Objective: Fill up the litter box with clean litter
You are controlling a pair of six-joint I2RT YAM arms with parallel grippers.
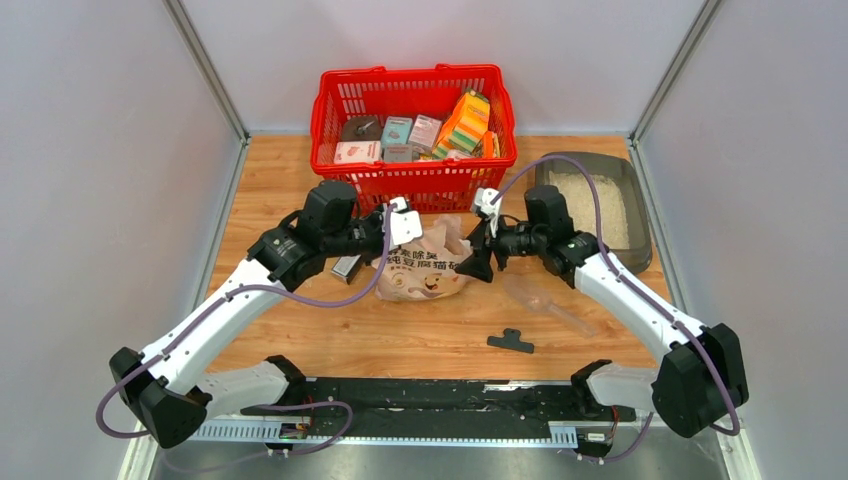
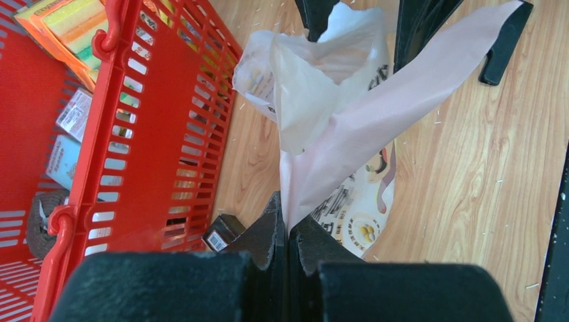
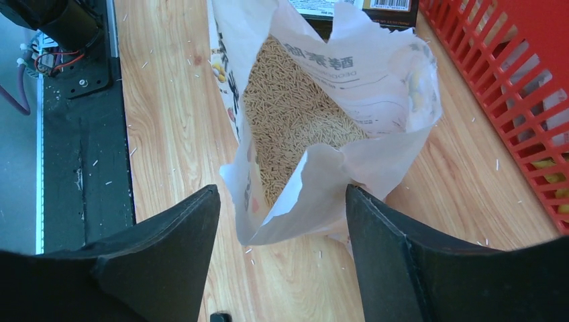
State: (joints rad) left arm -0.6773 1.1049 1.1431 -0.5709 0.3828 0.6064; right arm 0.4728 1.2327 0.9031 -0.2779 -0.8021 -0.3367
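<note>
Top cam rn: the litter box [image 1: 641, 208] sits at the table's [image 1: 270, 200] 2 o'clock, far right corner, just beside the red basket [image 1: 415, 76], which is at 12. The box has a pale layer of litter [image 1: 615, 215] in it, pretty flat. The bag [image 1: 425, 268] w/ the cartoon cat is about dead centre, right in front of the basket, mouth open.

Left gripper [image 2: 287, 227]: jaws pressed together, clamped on a flap of the bag's rim at approx the bag's 9 o'clock side. Its wrist cam shows the pinkish plastic running up taut from betw the fingertips.

Right gripper [image 3: 282, 194]: jaws wide apart, nothing in them, on the move at the bag's 3 o'clock side. Its cam looks straight down the bag mouth, and there's more litter in there, tan pellets. The bag's near lip sits betw the two fingers. Can't tell if it touches either one.

Clear scoop [image 1: 540, 298] lies on the table at ~4 o'clock from the bag, beside the R arm, apart from both grippers. Small black T-shaped bit [image 1: 511, 342] at 5 o'clock of the bag, near the front edge.
</note>
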